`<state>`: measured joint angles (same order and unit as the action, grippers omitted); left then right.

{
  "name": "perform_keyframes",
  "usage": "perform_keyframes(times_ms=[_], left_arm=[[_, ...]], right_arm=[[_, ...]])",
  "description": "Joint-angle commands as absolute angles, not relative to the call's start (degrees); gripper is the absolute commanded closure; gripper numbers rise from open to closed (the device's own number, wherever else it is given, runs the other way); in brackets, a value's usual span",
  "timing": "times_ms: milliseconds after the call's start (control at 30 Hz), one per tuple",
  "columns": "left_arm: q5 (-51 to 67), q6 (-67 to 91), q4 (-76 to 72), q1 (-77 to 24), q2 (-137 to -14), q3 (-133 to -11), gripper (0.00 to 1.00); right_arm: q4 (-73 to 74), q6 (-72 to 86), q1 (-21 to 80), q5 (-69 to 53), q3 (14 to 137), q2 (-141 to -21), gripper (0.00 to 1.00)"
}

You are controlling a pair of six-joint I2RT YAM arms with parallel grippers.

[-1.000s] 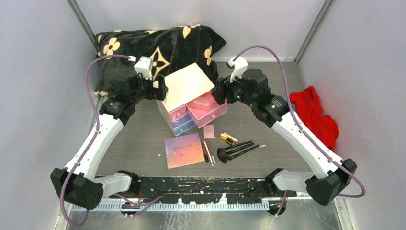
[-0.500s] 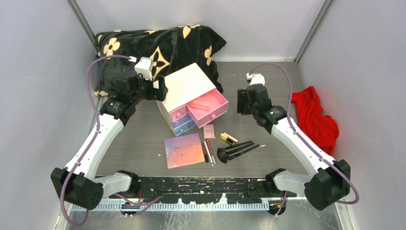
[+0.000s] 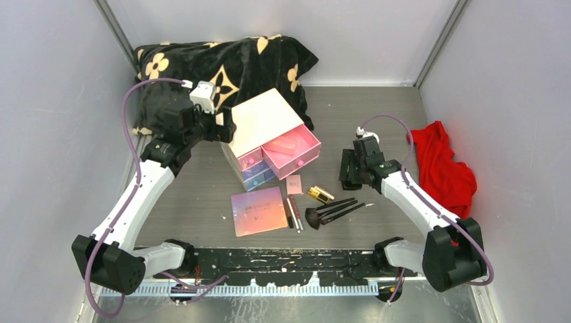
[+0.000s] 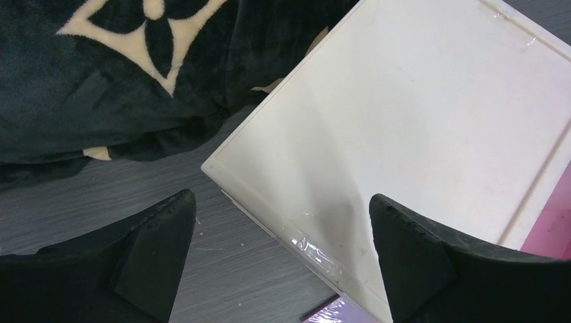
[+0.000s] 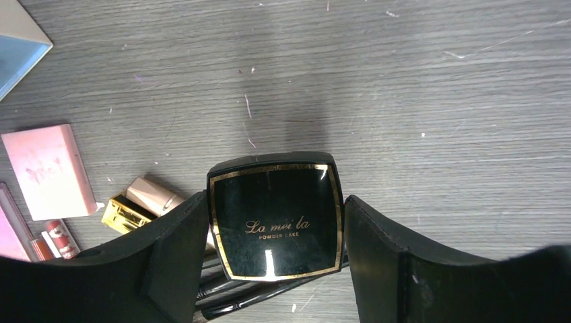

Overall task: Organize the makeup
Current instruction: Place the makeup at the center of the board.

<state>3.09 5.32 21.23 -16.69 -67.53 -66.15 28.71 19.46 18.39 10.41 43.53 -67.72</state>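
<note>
Black and spread wide, your left fingers [image 4: 155, 262] stood on both sides of one corner of the cream box [image 3: 262, 118] and held nothing. The pink drawer [image 3: 293, 149] of the box was pulled out. In front of it on the tabletop [image 3: 377, 114] lay the palette [image 3: 259, 210], the pink compact [image 3: 294, 184], the sticks [image 3: 293, 214], the gold tube [image 3: 320, 195] and the brushes [image 3: 337, 210]. At the right, your right fingers [image 5: 175, 269] pinched the black compact [image 5: 273, 222] by two opposite edges, above the brush handles. I judged it light, stiff and glossy, so it could slip easily. The powder inside may crack if it drops. The flat side edges were the good place to hold it, and you should have kept it level.
</note>
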Motion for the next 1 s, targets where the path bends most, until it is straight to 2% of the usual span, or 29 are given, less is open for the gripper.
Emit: perform_keyframes(times_ms=[0,167,367,567,767,967], left_arm=[[3.79,4.76,18.33,-16.28,-66.84,-66.33,0.00],[3.92,4.83,18.37,-16.34,-67.15,-66.43,0.00],[4.02,5.17,18.14,-16.34,-67.24,-66.22,0.00],[3.50,4.64,18.63,-16.34,-66.99,-66.59,0.00],[3.47,4.57,18.72,-16.28,-67.19,-66.62,0.00],[3.65,4.65,18.69,-16.27,-67.54,-66.62,0.00]], right_arm=[[23.31,20.67,14.88,1.37,41.68,-70.48,0.64],[21.04,20.48,14.74,0.60,41.27,-73.87,0.65],[19.43,20.85,14.74,-0.24,42.87,-78.55,0.69],[17.43,21.47,14.79,1.28,44.04,-81.01,0.67],[17.71,19.58,14.82,2.46,46.65,-82.20,0.51],[18.93,17.10,14.84,4.56,47.22,-77.43,0.37]])
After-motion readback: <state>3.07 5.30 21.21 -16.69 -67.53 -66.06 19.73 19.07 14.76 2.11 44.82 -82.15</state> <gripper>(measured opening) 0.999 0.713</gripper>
